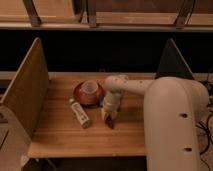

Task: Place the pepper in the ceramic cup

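Tool (109, 116) right over small dark red pointed pepper (110, 123) on wooden surface (65, 140), its grip impossible to tell, pale round ceramic cup (90, 88) nearby

The end effector (109, 117) hangs low over the middle of the wooden surface (65, 139), the pepper (110, 123) at its tip. Toward the view's left the cream bottle (80, 113) lies near; behind stands the saucer (78, 98) bearing the ceramic cup (90, 88), its mouth uncovered from above. A wooden panel (30, 82) walls the left end, a dark panel (172, 62) the right. The front strip lies open; the bulky pale arm (135, 87) blocks the right side.
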`<control>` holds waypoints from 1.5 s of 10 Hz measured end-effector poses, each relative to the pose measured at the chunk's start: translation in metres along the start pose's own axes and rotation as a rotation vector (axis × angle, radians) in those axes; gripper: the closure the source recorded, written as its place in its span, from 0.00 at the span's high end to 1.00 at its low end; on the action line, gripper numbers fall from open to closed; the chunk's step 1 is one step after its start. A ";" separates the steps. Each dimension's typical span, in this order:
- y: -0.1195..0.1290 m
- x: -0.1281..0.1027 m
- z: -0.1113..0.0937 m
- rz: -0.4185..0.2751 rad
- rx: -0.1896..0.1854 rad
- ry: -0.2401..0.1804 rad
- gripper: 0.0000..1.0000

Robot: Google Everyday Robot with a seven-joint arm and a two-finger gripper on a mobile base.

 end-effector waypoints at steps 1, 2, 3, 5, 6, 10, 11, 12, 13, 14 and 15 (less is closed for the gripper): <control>-0.002 -0.001 0.000 -0.002 -0.002 -0.003 0.00; -0.002 -0.003 -0.001 -0.004 -0.001 -0.008 0.00; 0.000 -0.005 -0.004 -0.011 0.002 -0.017 0.00; -0.004 -0.008 -0.026 -0.003 0.023 -0.073 0.00; -0.011 -0.010 -0.046 0.016 0.045 -0.126 0.00; -0.040 0.008 -0.129 0.109 0.147 -0.306 0.00; -0.046 0.008 -0.145 0.133 0.157 -0.333 0.00; -0.047 0.004 -0.156 0.141 0.164 -0.347 0.00; -0.043 -0.004 -0.164 0.134 0.169 -0.355 0.00; -0.031 -0.017 -0.174 0.114 0.173 -0.366 0.00; -0.028 -0.018 -0.174 0.110 0.171 -0.364 0.00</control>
